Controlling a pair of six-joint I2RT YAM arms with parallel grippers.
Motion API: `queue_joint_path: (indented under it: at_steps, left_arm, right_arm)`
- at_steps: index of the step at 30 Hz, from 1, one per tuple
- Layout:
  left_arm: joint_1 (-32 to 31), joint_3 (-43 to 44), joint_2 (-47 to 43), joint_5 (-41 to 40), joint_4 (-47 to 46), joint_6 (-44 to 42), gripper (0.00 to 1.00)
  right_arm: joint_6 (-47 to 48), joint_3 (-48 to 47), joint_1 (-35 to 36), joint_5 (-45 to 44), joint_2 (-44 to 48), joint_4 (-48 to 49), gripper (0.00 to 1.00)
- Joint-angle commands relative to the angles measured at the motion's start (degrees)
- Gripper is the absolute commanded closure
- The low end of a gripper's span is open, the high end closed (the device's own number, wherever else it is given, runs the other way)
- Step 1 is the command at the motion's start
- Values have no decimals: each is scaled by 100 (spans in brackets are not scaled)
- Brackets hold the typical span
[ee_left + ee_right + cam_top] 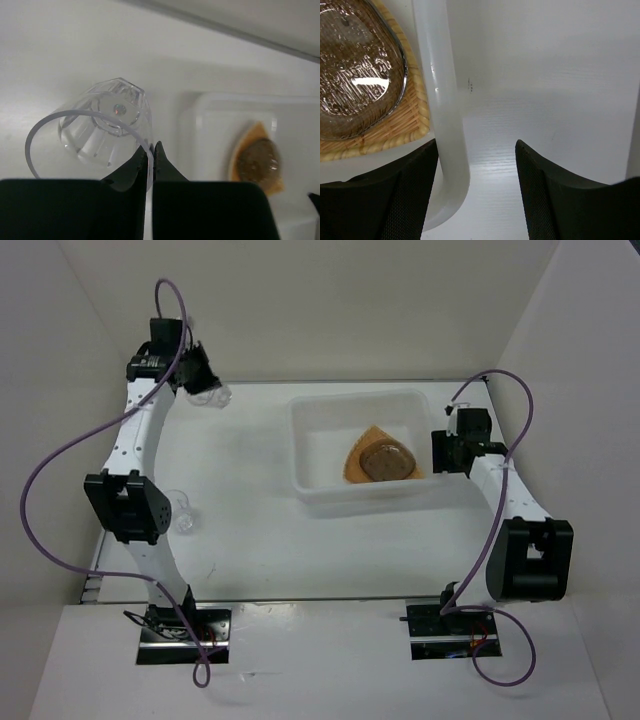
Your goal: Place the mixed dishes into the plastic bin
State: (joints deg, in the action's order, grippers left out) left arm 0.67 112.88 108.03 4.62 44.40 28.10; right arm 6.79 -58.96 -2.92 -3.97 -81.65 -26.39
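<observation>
**Top and wrist views.** Your left claw (149,159) was pinched shut on the rim of a small clear ribbed plastic cup (105,127). The cup was tilted, with its faceted base turned away from the wrist camera. It was at the far left of the white worktop (260,540), to the left of the translucent white rectangular plastic bin (310,490) and apart from it. The cup was held clear of the worktop.

A second small clear ribbed cup (180,508) sat on the worktop beside your left arm's elbow.

Inside the bin lay an orange-tan woven fan-shaped plate (356,465), and on it a translucent grey speckled rounded-square plate (387,462).

Your right claw (477,185) hung at the bin's right side, fingers spread wide and holding nothing. The bin's rim ran between the fingers, just beside one; whether it touched could not be told.
</observation>
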Motion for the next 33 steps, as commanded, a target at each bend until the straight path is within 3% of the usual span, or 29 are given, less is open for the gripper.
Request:
queue_joint_path:
  at_steps: [1,2,4,7,10,16,24,33]
  left_arm:
    - [-794,1241,340,1312,-144,118,100]
    - [-996,2107,751,1200,23,39,100]
    - [-1550,2650,1018,1006,279,-164,100]
    - [-1955,2713,1369,1005,279,-278,100]
    - [-2403,2660,1598,1005,279,-410,100]
    - [-3159,2862,2379,356,437,-472,100]
    - [-3310,2968,2934,-874,797,-472,100]
    - [-2994,2651,3154,-1218,991,-367,99]
  right_arm:
    - [446,-336,-60,-394,219,-163,32]
    - [542,-336,-60,-447,272,-234,32]
    - [789,-336,-60,-718,403,-418,32]
    - [859,-266,-60,-1078,685,-480,26]
    - [623,-265,-121,-1194,773,-481,26]
    - [490,-1020,-183,-141,694,-639,26]
    - [675,-1285,-131,-279,694,-526,26]
    - [885,-231,-130,-1193,694,-156,26]
